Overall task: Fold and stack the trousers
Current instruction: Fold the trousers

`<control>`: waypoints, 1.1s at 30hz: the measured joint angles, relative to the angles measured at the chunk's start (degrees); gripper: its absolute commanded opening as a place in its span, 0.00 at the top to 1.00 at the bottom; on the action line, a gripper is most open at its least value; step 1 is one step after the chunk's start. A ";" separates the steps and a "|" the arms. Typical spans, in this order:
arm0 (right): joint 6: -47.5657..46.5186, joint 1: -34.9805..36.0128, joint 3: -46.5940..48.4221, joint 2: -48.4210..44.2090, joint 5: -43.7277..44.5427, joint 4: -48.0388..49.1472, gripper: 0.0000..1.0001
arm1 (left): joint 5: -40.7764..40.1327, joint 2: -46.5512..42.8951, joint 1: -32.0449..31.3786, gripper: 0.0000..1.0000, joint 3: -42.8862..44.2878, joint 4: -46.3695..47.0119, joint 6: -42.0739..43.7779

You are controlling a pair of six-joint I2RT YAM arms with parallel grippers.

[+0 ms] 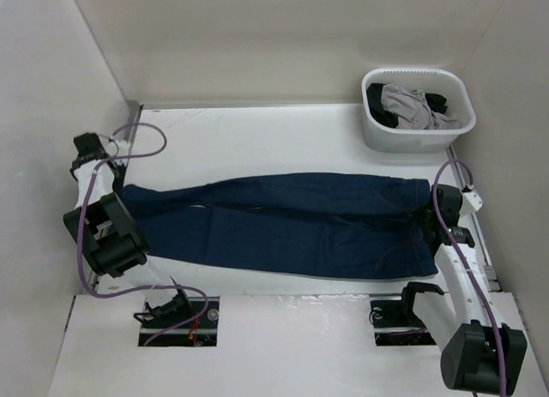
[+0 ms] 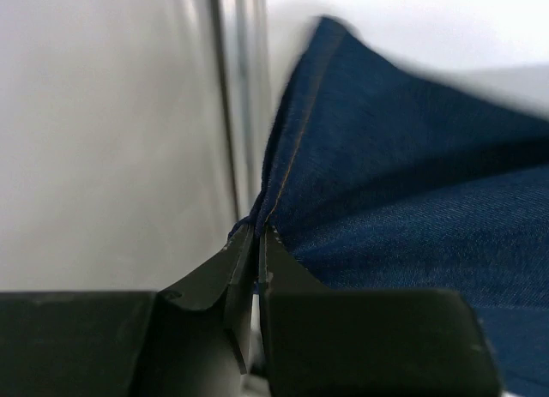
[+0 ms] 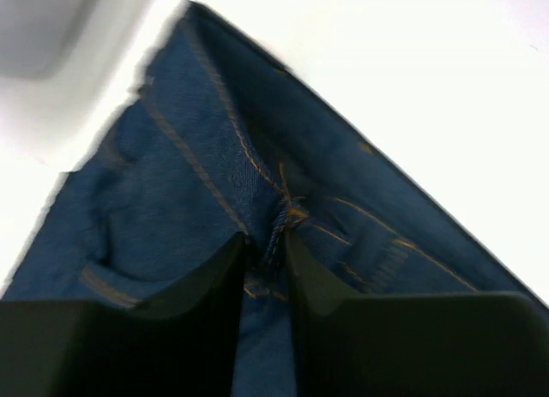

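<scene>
The dark navy trousers [image 1: 283,221] lie stretched across the table, legs to the left and waistband to the right. My left gripper [image 1: 120,195] is shut on the hem of the leg end; in the left wrist view the trousers [image 2: 395,174] rise from between the gripper's tips [image 2: 257,230]. My right gripper [image 1: 433,210] is slightly open around the waistband; in the right wrist view the trousers [image 3: 197,165], with orange stitching, bunch between the gripper's tips [image 3: 268,243].
A white basket [image 1: 382,135] at the back right holds a light grey garment [image 1: 410,105] and a black garment [image 1: 437,100]. White walls enclose the table on the left, back and right. Purple cables loop round both arms.
</scene>
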 measured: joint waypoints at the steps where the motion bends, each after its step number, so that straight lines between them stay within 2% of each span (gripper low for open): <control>1: 0.72 0.02 -0.09 -0.07 0.50 -1.44 0.61 | -0.50 -0.11 1.11 0.98 -3.15 0.44 0.52; 4: 3.17 0.31 -0.09 -0.85 1.88 -5.46 0.20 | -1.38 -0.42 2.89 0.98 -10.43 1.51 1.84; 5: 3.52 0.42 -0.09 -1.33 2.27 -6.54 0.00 | -1.53 -0.74 3.02 0.98 -12.33 1.84 2.29; 10: 1.70 -0.13 0.98 -1.88 2.95 -8.96 0.00 | -1.88 -4.31 2.10 0.97 -17.31 4.55 4.37; 13: -2.93 -0.61 7.06 5.77 1.90 -7.61 0.00 | -2.01 -5.16 1.57 0.97 -17.70 6.45 5.18; 16: -7.61 -1.01 16.85 19.10 -0.26 -4.35 0.00 | -2.01 -5.09 1.62 0.97 -17.88 7.85 5.60; 20: -11.76 -1.88 25.81 32.26 -2.73 -1.97 0.00 | -2.10 -5.05 2.08 0.97 -18.69 9.14 5.81; 30: -15.93 -3.30 28.28 40.74 -3.58 -2.56 0.00 | -2.05 -3.96 2.82 0.97 -19.39 10.21 5.81; 31: -16.17 -3.41 28.55 41.75 -4.04 -2.27 0.10 | -2.03 -3.74 2.84 0.97 -19.39 10.23 5.81; 33: -16.90 -3.54 28.79 43.69 -5.31 -1.62 0.41 | -2.03 -3.39 2.97 0.97 -19.37 10.21 5.79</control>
